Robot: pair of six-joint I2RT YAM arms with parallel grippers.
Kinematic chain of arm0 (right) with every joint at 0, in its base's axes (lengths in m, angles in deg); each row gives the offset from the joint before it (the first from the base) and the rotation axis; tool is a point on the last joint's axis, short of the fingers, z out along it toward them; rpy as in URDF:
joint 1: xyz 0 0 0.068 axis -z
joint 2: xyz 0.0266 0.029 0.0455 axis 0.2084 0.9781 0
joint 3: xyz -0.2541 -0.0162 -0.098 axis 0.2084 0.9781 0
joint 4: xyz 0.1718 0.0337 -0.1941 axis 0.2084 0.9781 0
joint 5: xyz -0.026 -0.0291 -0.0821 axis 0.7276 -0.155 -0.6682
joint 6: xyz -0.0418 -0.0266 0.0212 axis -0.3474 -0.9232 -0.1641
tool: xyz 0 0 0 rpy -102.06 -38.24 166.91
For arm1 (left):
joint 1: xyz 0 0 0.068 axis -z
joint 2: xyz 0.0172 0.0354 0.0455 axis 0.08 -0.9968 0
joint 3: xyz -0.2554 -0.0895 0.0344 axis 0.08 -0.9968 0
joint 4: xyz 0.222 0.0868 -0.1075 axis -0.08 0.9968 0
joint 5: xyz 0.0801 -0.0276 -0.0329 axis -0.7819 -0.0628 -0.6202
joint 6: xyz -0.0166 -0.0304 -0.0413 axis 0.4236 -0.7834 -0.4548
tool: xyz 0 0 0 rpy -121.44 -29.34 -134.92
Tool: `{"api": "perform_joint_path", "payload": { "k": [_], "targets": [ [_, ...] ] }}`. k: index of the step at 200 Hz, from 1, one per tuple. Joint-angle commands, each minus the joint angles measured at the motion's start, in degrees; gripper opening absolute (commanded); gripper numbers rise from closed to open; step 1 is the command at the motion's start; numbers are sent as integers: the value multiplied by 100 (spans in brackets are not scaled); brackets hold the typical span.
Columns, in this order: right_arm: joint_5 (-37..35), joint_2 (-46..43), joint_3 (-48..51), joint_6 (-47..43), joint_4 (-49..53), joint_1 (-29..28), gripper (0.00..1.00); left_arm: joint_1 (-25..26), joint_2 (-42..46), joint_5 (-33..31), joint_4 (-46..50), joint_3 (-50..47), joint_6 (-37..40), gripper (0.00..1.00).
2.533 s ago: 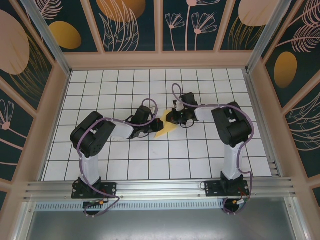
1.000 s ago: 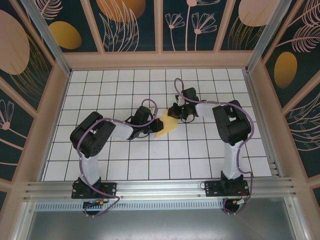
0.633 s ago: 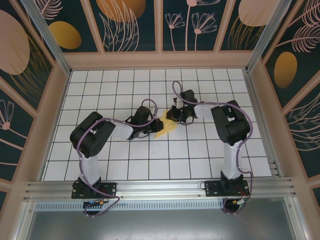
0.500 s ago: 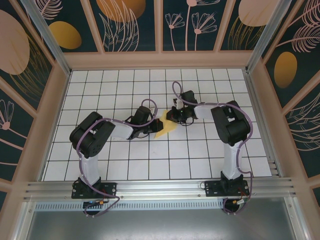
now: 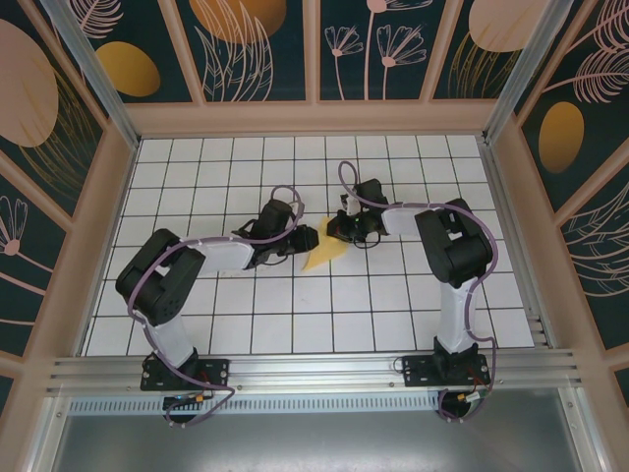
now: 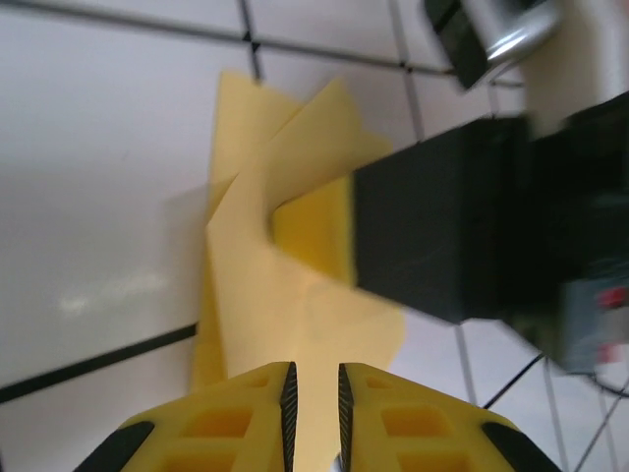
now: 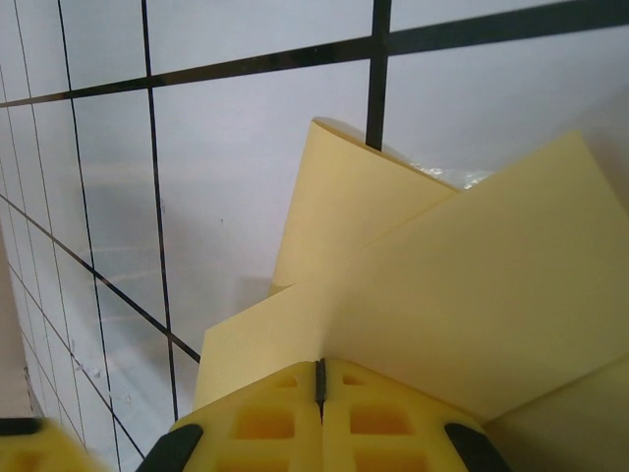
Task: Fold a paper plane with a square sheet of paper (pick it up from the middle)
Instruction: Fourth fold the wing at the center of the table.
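Looking down on a white bench (image 5: 197, 177) ruled in black squares, closed in by dark wall panels (image 5: 403, 49) printed with orange ovals and line-drawn flowers. Reaching in low from both sides toward the middle of the grid.

Clamping the paper plane (image 5: 322, 256) in the right end effector (image 5: 334, 232), with yellow fingers (image 7: 265, 423) pressed together down to a hairline seam and a folded yellow flap fanning out straight ahead of the tips. Showing, just beyond that flap, a second layer curling up off the bench across a grid line.

Poising the left end effector (image 5: 300, 239) at the opposite side of the same paper, with its pads (image 6: 246, 393) standing slightly apart, a narrow slit between them. Showing yellow paper through that slit and directly ahead of the tips, without making clear whether the pads are pressing it at all.

Lying only partly folded, creased into overlapping pointed layers, mostly flat on the bench between the two end effectors, with one narrow tip trailing away from the right end effector's grip. Meeting nearly head-on, with the dark body of the right end effector sitting just ahead and to the right of the left end effector's tips.
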Motion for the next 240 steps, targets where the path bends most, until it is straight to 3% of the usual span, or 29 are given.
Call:
{"api": "perform_joint_path", "payload": {
  "k": [1,44,148,194,240],
  "targets": [
    [-853,251,266,-150,740,108,0,-24,66,116,68,187,-99,22],
    [-914,325,214,-70,796,116,0,143,-231,524,-73,187,-296,21],
    [-322,-335,-34,26,537,131,0,242,-161,-62,134,-535,-188,15],
    [-422,-919,74,127,689,117,6,242,-243,19,50,-530,-191,14],
    [-482,-952,414,456,714,82,16,242,-100,96,-50,-617,-128,15]
  ]
}}
